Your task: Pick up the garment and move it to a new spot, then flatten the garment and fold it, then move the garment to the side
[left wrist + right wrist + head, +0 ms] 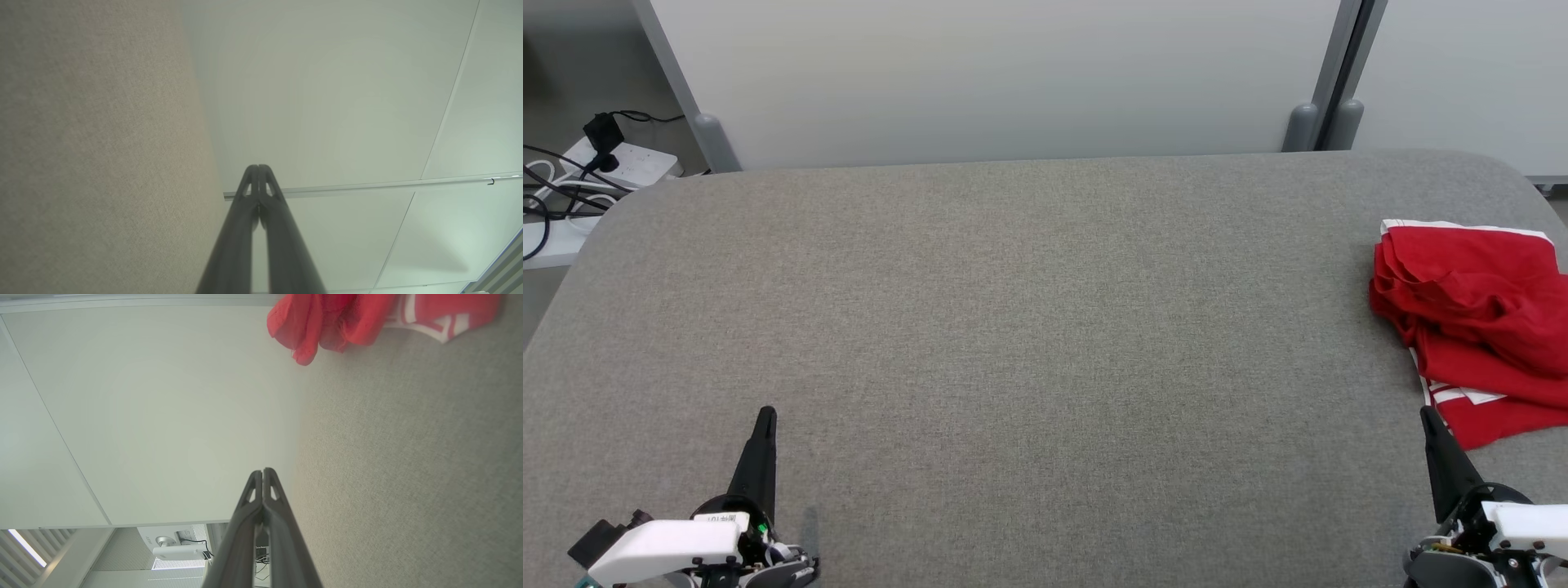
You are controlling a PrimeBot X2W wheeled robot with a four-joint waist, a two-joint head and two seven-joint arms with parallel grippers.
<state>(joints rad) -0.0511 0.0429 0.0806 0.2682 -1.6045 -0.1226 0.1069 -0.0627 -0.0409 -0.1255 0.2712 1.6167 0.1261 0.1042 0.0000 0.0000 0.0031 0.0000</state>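
The garment (pixel 1478 318) is red with white stripes and lies bunched in a loose fold at the right edge of the grey table (pixel 1029 327). It also appears along the top of the right wrist view, garment (pixel 335 318). My right gripper (pixel 1427 416) rests at the lower right, just below the cloth's near corner, shut with nothing between its fingers (pixel 263 477). My left gripper (pixel 766 416) sits at the lower left, far from the cloth, shut and empty, its fingertips (pixel 258 171) pressed together.
White partition panels (pixel 996 73) stand behind the table. A power strip with black cables (pixel 596 163) lies on the floor past the table's far left corner. The table's rounded edges fall away at both far corners.
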